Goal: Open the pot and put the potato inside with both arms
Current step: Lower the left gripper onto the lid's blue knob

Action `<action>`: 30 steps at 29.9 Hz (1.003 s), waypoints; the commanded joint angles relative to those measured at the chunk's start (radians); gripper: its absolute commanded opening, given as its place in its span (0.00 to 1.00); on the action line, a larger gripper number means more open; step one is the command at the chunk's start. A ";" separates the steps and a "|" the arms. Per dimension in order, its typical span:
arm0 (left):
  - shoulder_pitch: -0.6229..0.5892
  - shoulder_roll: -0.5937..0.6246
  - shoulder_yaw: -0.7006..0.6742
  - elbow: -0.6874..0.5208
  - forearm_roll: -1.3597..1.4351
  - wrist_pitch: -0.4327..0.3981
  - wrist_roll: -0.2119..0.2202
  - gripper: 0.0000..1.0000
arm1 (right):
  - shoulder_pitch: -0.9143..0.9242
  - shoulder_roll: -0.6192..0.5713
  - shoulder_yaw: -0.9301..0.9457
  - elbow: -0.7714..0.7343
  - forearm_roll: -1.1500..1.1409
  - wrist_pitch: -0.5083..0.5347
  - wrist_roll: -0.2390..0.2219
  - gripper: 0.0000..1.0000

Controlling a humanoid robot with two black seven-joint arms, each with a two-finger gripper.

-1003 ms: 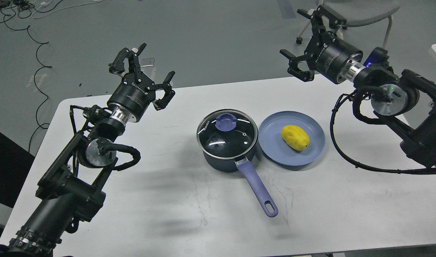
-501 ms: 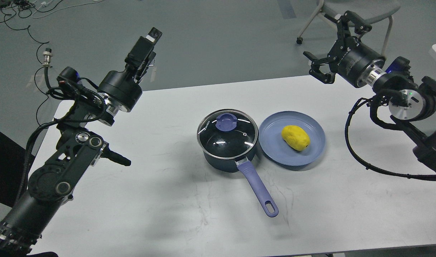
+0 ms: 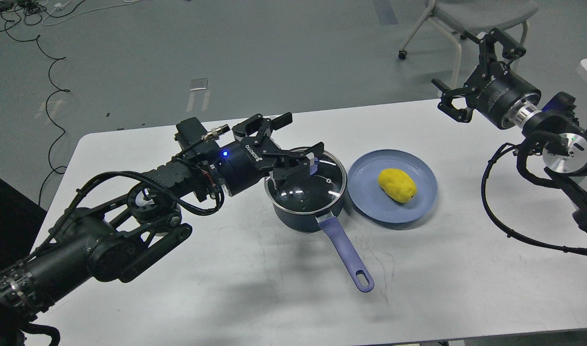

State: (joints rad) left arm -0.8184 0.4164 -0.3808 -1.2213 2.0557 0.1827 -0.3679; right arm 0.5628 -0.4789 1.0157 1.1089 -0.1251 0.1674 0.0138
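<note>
Left tool [image 3: 300, 137] spread open, empty, over lid knob [image 3: 312, 165] of pot [image 3: 305, 192], table [image 3: 226, 288] centre. Potato [image 3: 397, 185] on plate [image 3: 393, 192] just right of the pot, long axis diagonal; right tool [image 3: 471, 72] open, well apart.

Two black arms of ribbed segments and silver joint discs, looped black cables, small blue lights; left gripper [image 3: 299, 144] and right gripper [image 3: 471, 72] with two black fingers.

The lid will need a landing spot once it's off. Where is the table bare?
Bare: the wide front strip either side of the pot handle, and the right side beyond the plate. Crowded: the left gripper over the lid, its arm across the left side.
</note>
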 commanded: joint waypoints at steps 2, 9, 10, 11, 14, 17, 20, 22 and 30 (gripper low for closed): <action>-0.061 -0.059 0.083 0.063 0.021 0.001 0.000 0.98 | -0.001 -0.012 0.003 0.003 0.001 0.004 0.000 1.00; -0.050 -0.074 0.117 0.129 0.020 0.004 0.001 0.97 | -0.006 -0.021 0.008 0.005 0.001 0.006 0.000 1.00; -0.050 -0.079 0.117 0.137 0.020 0.004 0.001 0.97 | -0.007 -0.021 0.008 0.005 0.001 0.006 0.000 1.00; -0.050 -0.084 0.118 0.146 0.020 0.004 0.001 0.97 | -0.007 -0.021 0.008 0.005 0.001 0.006 0.000 1.00; -0.051 -0.107 0.117 0.195 0.018 0.006 0.001 0.97 | -0.007 -0.021 0.008 0.005 0.001 0.007 0.000 1.00; -0.050 -0.110 0.118 0.210 0.015 0.008 0.000 0.98 | -0.007 -0.021 0.008 0.005 -0.001 0.007 0.000 1.00; -0.048 -0.110 0.134 0.210 0.018 0.009 -0.002 0.98 | -0.007 -0.021 0.008 0.003 0.001 0.007 0.000 1.00; -0.048 -0.110 0.148 0.212 0.018 0.018 -0.002 0.98 | -0.007 -0.021 0.008 0.003 -0.001 0.007 0.000 1.00; -0.047 -0.108 0.163 0.223 0.018 0.029 -0.003 0.98 | -0.007 -0.023 0.008 0.002 -0.001 0.006 0.002 1.00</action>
State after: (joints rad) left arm -0.8656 0.3078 -0.2222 -1.0014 2.0739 0.2111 -0.3709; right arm 0.5552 -0.5002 1.0233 1.1108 -0.1258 0.1740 0.0152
